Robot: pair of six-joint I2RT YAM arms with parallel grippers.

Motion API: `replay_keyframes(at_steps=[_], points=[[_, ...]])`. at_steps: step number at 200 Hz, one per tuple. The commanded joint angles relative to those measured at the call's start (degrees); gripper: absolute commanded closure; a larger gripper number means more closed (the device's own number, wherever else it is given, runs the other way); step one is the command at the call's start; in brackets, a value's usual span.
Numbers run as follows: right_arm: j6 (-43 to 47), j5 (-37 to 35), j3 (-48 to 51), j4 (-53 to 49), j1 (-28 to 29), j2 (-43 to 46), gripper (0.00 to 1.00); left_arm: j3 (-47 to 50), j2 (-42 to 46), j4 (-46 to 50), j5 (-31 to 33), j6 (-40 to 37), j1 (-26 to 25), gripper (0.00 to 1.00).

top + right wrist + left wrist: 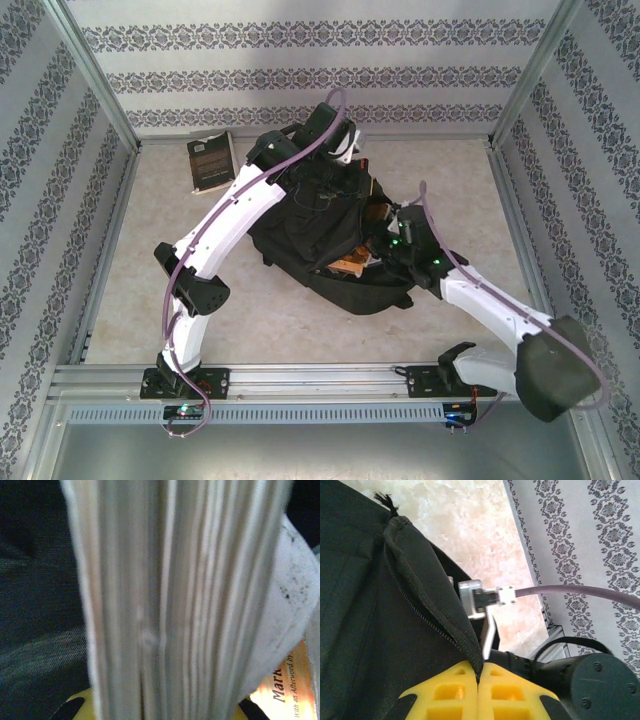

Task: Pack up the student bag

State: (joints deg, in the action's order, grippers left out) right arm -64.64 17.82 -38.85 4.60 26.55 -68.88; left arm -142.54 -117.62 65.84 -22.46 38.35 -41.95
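Beige table (300, 320), student bag (370, 630) edge in L pincer (478, 682)

One student bag (300, 235), two robot arms (232, 212) and three books: one dark book (210, 162), one orange-covered book (350, 265), one book in the right gripper.

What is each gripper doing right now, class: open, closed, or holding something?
Left gripper: closed, pinching the zippered edge of the student bag.
Right gripper: closed on a book, page edges toward its camera.
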Motion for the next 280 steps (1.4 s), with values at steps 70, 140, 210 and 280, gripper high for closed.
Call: replay_keyframes(at_steps=[70, 140, 210, 280], points=[[9.54, -12.20, -11.26, -11.07, 2.90, -6.87, 0.16, -1.67, 6.03, -6.48, -2.16, 2.20, 3.86, 1.00], [10.36, -9.91, -8.95, -20.60, -1.89, -2.15, 0.34, 1.76, 7.74, -7.82, -3.00, 1.88, 6.53, 1.00], [16.23, -11.72, -17.32, -29.19, -1.85, -0.45, 0.43, 8.79, 9.01, -8.76, -4.69, 1.29, 6.37, 1.00], [20.02, -32.50, -22.72, -48.51, -3.90, 11.78, 0.24, 18.18, 12.86, -11.13, -3.08, -3.17, 5.95, 0.45]])
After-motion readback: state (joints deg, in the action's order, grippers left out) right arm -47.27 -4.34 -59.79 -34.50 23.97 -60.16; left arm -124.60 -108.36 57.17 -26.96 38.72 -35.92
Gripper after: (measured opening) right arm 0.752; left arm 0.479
